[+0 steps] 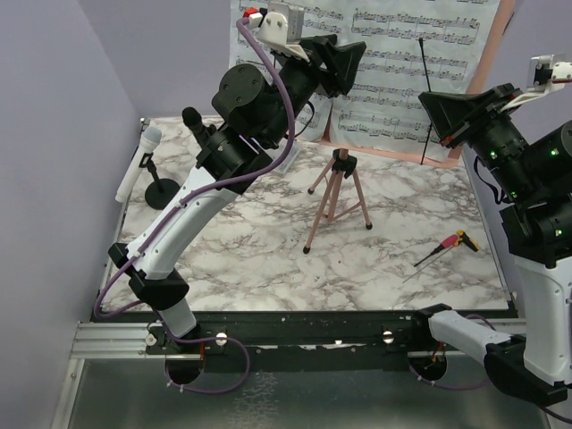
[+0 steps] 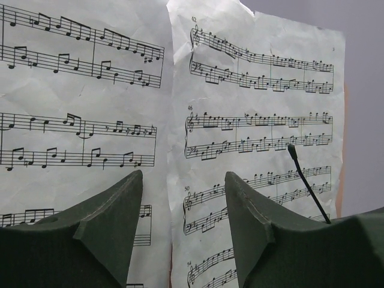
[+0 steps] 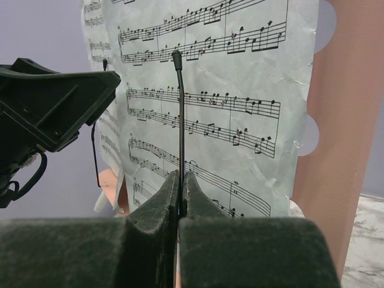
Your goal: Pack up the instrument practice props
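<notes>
The pink board (image 1: 494, 55) stands on its pink tripod (image 1: 336, 198) at the back and carries white sheet-music pages (image 1: 393, 63). My left gripper (image 1: 347, 59) is open in front of the pages, with the gap between two sheets (image 2: 169, 120) between its fingers (image 2: 120, 210). My right gripper (image 1: 440, 114) is shut on a thin black page-holder rod (image 3: 180, 114) that lies across the right page (image 3: 240, 90). The rod also shows in the left wrist view (image 2: 307, 183). A white microphone (image 1: 138, 165) leans in a black round-based holder (image 1: 162, 191) at the left. A black microphone (image 1: 193, 121) is partly hidden behind my left arm.
Two small tools, one with a red handle and one with a yellow and black handle, lie on the marble table (image 1: 250, 250) at the right. A second thin black rod (image 3: 95, 150) hangs by the left page edge. Purple walls close in the left and back.
</notes>
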Robot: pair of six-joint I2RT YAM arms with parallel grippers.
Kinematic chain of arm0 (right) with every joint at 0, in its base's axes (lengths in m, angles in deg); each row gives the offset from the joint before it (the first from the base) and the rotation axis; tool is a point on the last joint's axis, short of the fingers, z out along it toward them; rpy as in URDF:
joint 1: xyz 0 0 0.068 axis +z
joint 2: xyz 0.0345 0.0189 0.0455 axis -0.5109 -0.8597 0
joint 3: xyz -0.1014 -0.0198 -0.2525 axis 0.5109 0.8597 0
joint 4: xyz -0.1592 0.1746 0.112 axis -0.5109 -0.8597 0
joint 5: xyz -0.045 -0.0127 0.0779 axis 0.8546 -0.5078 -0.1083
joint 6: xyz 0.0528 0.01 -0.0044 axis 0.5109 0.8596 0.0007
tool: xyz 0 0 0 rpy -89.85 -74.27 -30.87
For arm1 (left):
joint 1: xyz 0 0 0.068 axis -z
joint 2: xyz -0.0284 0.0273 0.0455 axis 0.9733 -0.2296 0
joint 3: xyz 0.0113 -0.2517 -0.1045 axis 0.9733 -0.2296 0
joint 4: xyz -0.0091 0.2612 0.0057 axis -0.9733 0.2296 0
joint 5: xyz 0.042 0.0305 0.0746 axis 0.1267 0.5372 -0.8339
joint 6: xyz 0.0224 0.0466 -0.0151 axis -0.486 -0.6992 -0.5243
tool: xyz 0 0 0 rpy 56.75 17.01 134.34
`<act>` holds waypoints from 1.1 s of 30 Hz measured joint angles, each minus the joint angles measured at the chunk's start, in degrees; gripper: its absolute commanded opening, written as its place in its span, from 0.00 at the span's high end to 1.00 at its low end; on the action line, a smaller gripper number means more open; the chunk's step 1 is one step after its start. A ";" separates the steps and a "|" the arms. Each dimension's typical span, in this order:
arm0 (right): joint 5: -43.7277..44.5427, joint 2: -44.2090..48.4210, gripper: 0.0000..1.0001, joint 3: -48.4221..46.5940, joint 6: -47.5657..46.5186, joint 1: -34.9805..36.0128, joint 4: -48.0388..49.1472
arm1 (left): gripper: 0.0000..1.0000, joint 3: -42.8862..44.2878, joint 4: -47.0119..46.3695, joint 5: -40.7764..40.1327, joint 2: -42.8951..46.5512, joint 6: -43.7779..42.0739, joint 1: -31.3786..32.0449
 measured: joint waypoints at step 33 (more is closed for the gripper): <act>0.13 2.71 1.00 3.82 0.02 0.00 3.15 | 1.00 -3.23 -5.05 9.88 1.14 2.36 -0.59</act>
